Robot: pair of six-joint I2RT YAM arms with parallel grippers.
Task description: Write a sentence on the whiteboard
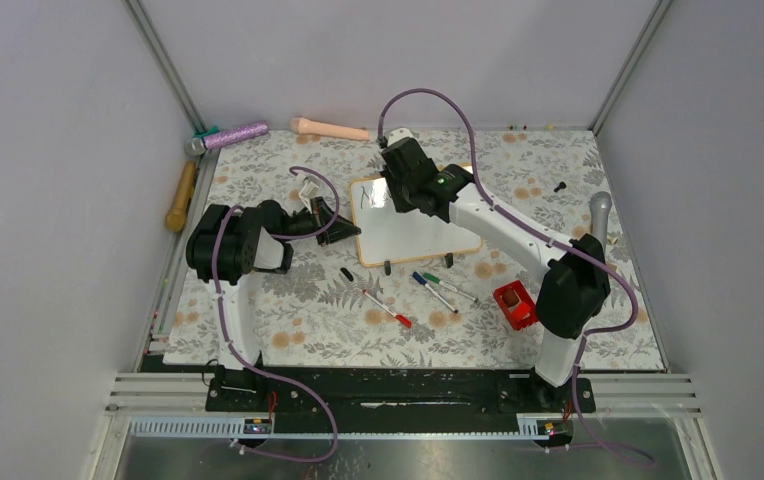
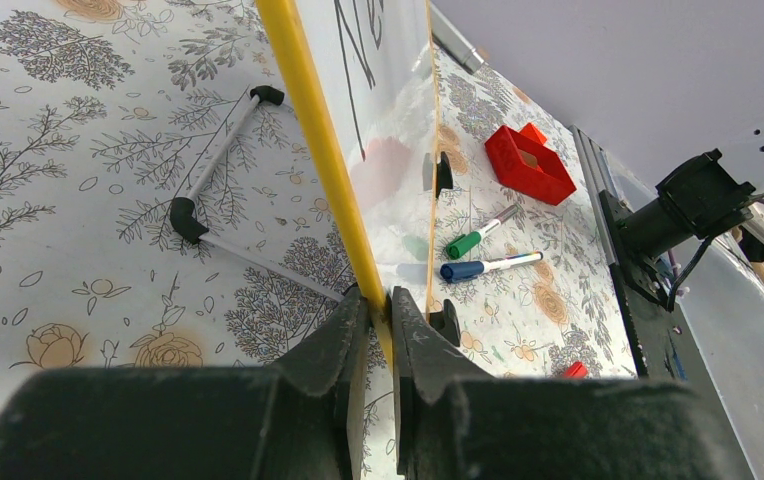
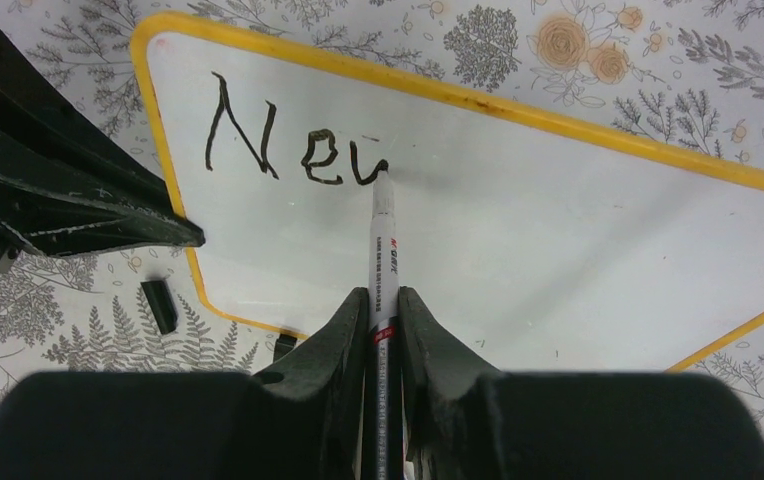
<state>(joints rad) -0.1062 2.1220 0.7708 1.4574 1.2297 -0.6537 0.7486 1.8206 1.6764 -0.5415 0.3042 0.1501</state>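
The whiteboard point(image 1: 418, 232) lies mid-table, its frame yellow in the wrist views. My left gripper point(image 1: 336, 222) is shut on the board's left edge; in the left wrist view its fingertips point(image 2: 378, 300) pinch the yellow frame point(image 2: 318, 140). My right gripper point(image 1: 403, 185) hovers over the board's upper left, shut on a white-barrelled black marker point(image 3: 385, 250) at the fingertips point(image 3: 383, 300). The marker's tip touches the board point(image 3: 558, 240) at the end of the sentence point(image 3: 288, 150), which reads "Ne" plus the first stroke of another letter. The writing shows faintly from above point(image 1: 370, 196).
In front of the board lie a blue marker point(image 1: 433, 291), a green marker point(image 1: 450, 288), a red marker point(image 1: 388, 308), a black cap point(image 1: 346, 273) and a red box point(image 1: 515, 304). A purple microphone point(image 1: 228, 136), a peach handle point(image 1: 328, 127) and a wooden stick point(image 1: 180, 195) lie along the back and left edges.
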